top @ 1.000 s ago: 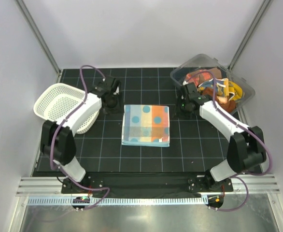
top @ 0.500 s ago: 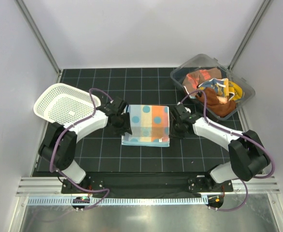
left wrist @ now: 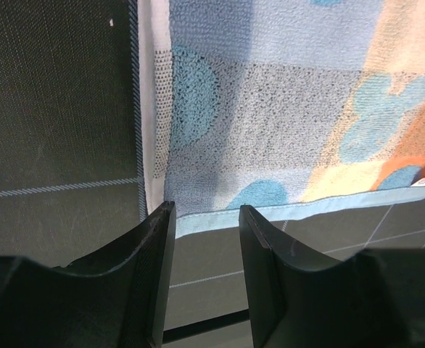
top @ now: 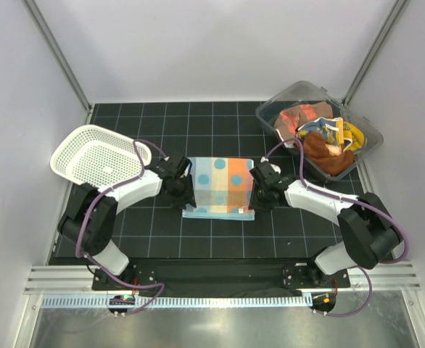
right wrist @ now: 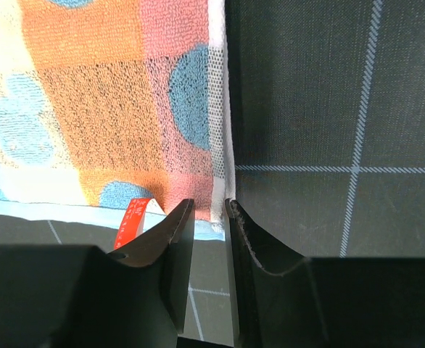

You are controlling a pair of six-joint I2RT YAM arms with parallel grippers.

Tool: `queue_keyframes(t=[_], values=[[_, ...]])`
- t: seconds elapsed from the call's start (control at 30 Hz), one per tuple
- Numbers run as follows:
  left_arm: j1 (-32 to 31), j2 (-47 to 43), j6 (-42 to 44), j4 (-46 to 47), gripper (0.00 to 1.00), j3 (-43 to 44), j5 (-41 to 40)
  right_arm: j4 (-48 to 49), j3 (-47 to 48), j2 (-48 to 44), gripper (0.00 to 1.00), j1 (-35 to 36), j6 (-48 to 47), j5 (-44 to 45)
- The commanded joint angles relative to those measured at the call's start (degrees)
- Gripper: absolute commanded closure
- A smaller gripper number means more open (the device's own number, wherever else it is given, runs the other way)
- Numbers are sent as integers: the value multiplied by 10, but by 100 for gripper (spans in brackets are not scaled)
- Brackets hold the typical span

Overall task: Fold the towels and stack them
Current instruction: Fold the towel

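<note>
The folded terry towel [top: 220, 187], checked in pale blue, orange, pink and cream with blue spots, lies flat between the two grippers, with the left gripper [top: 184, 194] at its left edge and the right gripper [top: 259, 190] at its right edge

In the left wrist view the towel [left wrist: 270, 109] spreads ahead of the left gripper [left wrist: 205, 210]; its pale blue hem runs across the gap at the fingertips and its white-edged corner sits just by one finger [left wrist: 154, 246]. These jaws stand clearly apart, with bare mat visible between them

In the right wrist view the towel [right wrist: 111, 109] lies ahead and to one side of the right gripper [right wrist: 209, 204], its corner right at the narrow slit between the tips. I cannot tell whether they pinch it. A small red label [right wrist: 134, 221] sticks out of the hem just beside one finger

Everything rests on a black mat with a white grid [top: 220, 232]. Beyond the left arm stands a white mesh basket [top: 96, 156]; beyond the right arm a clear plastic bin [top: 299, 88] holds more crumpled towels [top: 321, 138] in rust-brown, orange and yellow
</note>
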Motion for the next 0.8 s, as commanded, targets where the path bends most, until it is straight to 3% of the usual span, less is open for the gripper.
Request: queue_keyframes(t=[0.0, 0.3, 0.4, 0.53, 0.6, 0.67, 0.77], values=[[-1, -3, -8, 22, 57, -11, -1, 23, -3, 3, 69, 6, 6, 19], [-2, 1, -17, 36, 67, -25, 3, 24, -5, 2, 75, 11, 7, 20], [-1, 5, -19, 36, 78, -24, 6, 17, -1, -4, 89, 12, 5, 22], [-1, 8, -25, 32, 95, -23, 8, 11, 2, -11, 99, 11, 2, 24], [-1, 5, -25, 26, 93, -21, -5, 11, 0, -13, 99, 13, 2, 24], [-3, -4, -20, 10, 73, -17, -30, 11, -3, -12, 99, 10, 0, 25], [-2, -17, -11, -12, 55, -11, -51, 13, -7, -12, 99, 12, 0, 22]])
